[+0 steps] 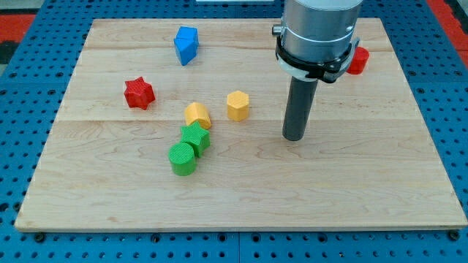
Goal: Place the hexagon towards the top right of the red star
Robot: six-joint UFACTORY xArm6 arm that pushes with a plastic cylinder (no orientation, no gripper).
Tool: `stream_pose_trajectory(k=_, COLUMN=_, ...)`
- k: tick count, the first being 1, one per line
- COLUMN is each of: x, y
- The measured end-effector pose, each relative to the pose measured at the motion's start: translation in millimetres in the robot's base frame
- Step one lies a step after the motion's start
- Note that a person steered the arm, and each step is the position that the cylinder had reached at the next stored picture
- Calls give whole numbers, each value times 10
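**Eight blocks in view, one half-hidden behind the arm**

Eight blocks lay on the wooden surface [351, 190]. One of them, a red block [359, 60] near the view's top right, was partly covered by the arm's grey housing [318, 33], so its shape could not be made out. The housing itself was cut off by the view's top edge, and nothing of the arm above it showed.

From the housing a dark rod [299, 106] hung straight down, upright, with my tip [294, 137] at the surface. No hand was fitted, only the rod, so nothing could be said of jaws apart or together.

The yellow hexagon [238, 105] sat near the middle of the surface, to the view's left of my tip and apart from it, a little higher in the view. The red star [138, 93] lay well to the view's left of the hexagon, slightly higher.

A second yellow block [197, 115], with a rounded top, stood near the hexagon on its left. Just below it the green star [196, 137] touched it or nearly did, and the green cylinder [182, 158] pressed against the green star's lower left. Two blue blocks [186, 44], both angular, stood together near the view's top.
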State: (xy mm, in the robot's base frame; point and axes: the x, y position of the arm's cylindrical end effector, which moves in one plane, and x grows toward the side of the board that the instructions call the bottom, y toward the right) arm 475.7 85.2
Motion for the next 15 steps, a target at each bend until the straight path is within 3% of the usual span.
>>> stream_pose_trajectory(k=12, x=-150, y=-68)
stream_pose_trajectory(k=15, x=-751, y=-68)
